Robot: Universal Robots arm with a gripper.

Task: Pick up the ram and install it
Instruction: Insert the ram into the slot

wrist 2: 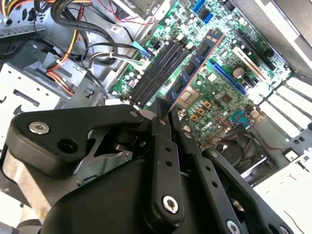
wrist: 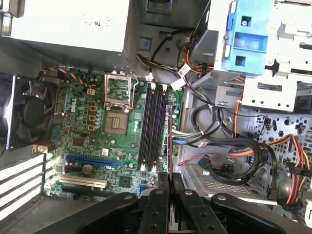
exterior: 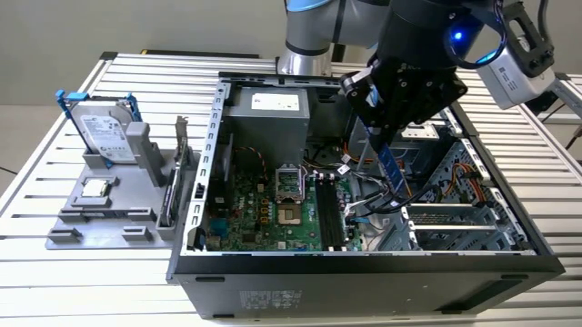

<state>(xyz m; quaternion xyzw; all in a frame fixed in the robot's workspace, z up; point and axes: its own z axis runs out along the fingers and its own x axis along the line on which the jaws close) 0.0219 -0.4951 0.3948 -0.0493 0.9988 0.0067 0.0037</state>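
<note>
We're over the open computer case (exterior: 364,272) on the slatted table (exterior: 82,279), and the gripper (exterior: 377,136) has its fingers clenched on the ram (exterior: 391,167). The dark blue stick hangs lengthwise downward from the fingertips. In the exterior view it sits inside the case's open top, above the motherboard (exterior: 264,204) and towards the side with the cable bundle (exterior: 382,201). It is near the black memory slots (exterior: 329,211) but not yet seated in them. In the second wrist view we look along the gripper (wrist 2: 165,109) and see the ram (wrist 2: 197,61) reaching out from between the fingers, its chips showing. It lies just beside the row of slots (wrist 2: 158,73) and roughly parallel to them. The first wrist view gives us the gripper (wrist: 170,181) from behind, with the slots (wrist: 152,126) close ahead, the processor socket (wrist: 118,105) beyond them and the case fan (wrist: 24,117) at the board's far edge. Out on the table, near its edge at the exterior view's left, a hard drive in a blue frame (exterior: 102,133) stands upright on a grey fixture (exterior: 100,221), well apart from the arm.
</note>
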